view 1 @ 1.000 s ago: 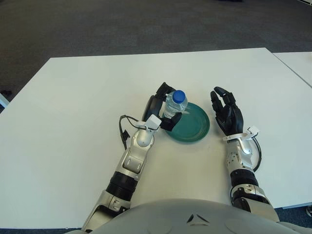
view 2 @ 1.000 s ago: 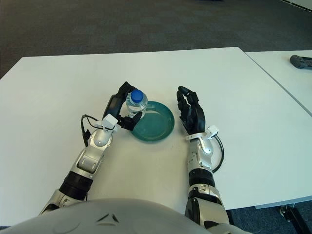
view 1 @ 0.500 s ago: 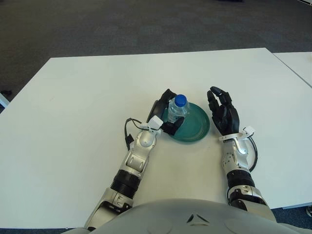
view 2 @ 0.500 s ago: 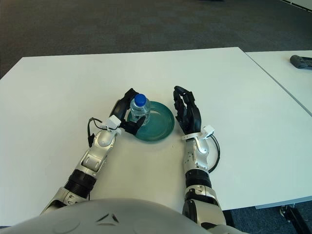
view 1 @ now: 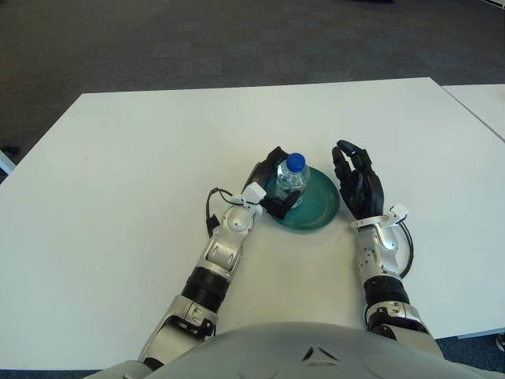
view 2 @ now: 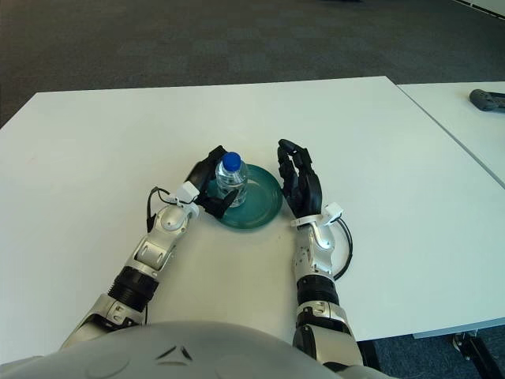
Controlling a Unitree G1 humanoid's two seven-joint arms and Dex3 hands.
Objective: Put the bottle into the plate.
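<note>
Two hands frame the middle of your view, both over the white counter (view 1: 142,158). Your left hand (view 1: 268,183) sits just left of centre with its fingers wrapped around the bottle (view 1: 289,181), a clear one with a blue cap, held upright. That bottle now stands over the left part of the green plate (view 1: 319,205), which lies at the centre of the frame; you cannot tell from here whether its base touches the plate. Your right hand (view 1: 357,187) shows just beside the plate's right rim, palm turned toward it, fingers extended and loosely spread, gripping nothing. At the far right edge of the right eye view, a dark object (view 2: 487,99) lies on a neighbouring counter, well apart from everything else.
</note>
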